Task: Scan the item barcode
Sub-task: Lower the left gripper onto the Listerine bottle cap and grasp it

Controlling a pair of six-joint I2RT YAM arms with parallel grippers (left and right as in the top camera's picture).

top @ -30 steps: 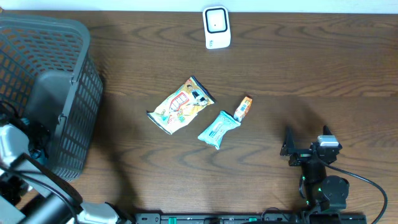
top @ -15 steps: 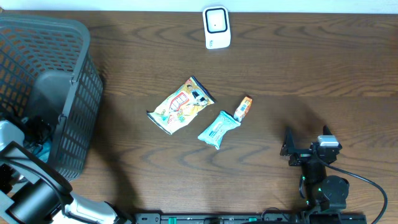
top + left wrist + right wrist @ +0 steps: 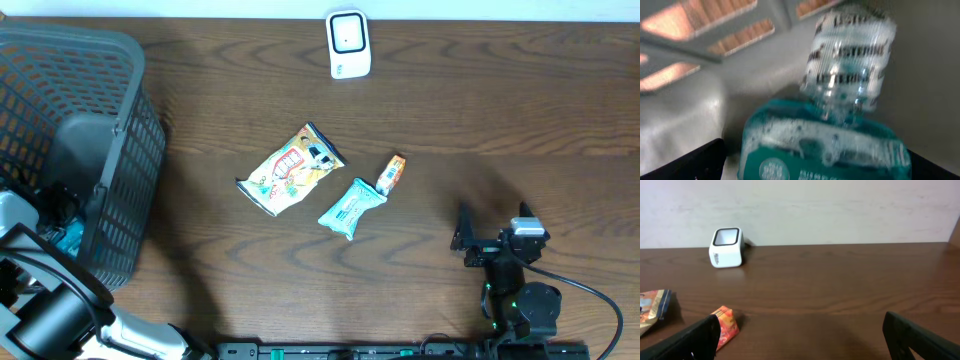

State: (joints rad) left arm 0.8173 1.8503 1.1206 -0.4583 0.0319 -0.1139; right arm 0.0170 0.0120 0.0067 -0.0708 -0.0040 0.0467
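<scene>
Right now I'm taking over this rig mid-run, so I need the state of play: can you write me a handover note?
Left claw: open, down inside the grey basket, jaws either side of a mouthwash bottle; contact cannot be told.
Right claw: open, empty, at the front right of the table.
Scanner: at the table's far edge.
Mid-table: yellow snack bag, teal packet, small orange packet.
Done: nothing lifted, nothing at the scanner.
Left: close on the bottle, lift it out, show its barcode to the scanner.
</scene>
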